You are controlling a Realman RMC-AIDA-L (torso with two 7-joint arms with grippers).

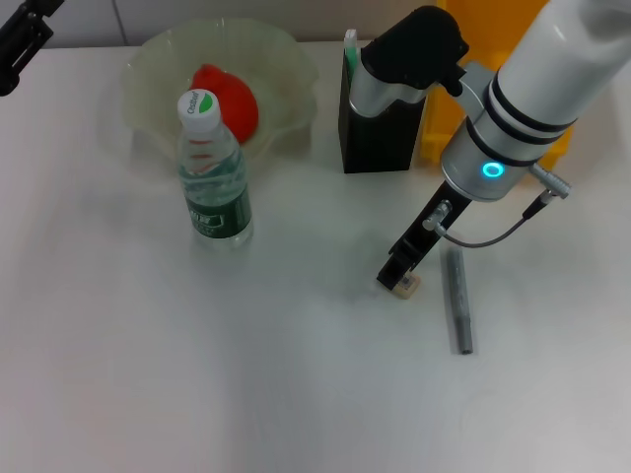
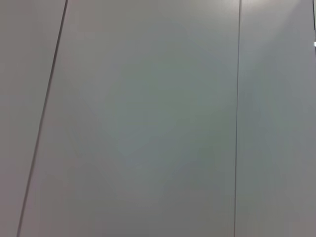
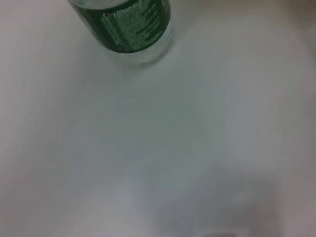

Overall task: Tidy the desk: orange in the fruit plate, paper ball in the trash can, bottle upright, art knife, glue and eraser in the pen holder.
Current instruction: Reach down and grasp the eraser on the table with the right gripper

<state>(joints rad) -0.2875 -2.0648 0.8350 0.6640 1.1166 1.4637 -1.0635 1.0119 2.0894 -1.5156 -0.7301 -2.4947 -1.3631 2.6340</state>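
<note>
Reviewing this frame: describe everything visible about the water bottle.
The bottle is a small clear plastic one with a dark green label around its lower body and a white cap marked with green. It stands upright on the white desk, just in front of the pale green fruit plate that holds the orange. The head view cannot settle whether bottle and plate touch. No gripper touches it. The right wrist view shows its labelled base resting on the desk.

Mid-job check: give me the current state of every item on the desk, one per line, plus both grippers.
orange: in the fruit plate
bottle: upright, capped
art knife: lying flat on the desk
eraser: on the desk, at the right gripper
glue: standing in the pen holder
left gripper: parked at the far left edge
</note>
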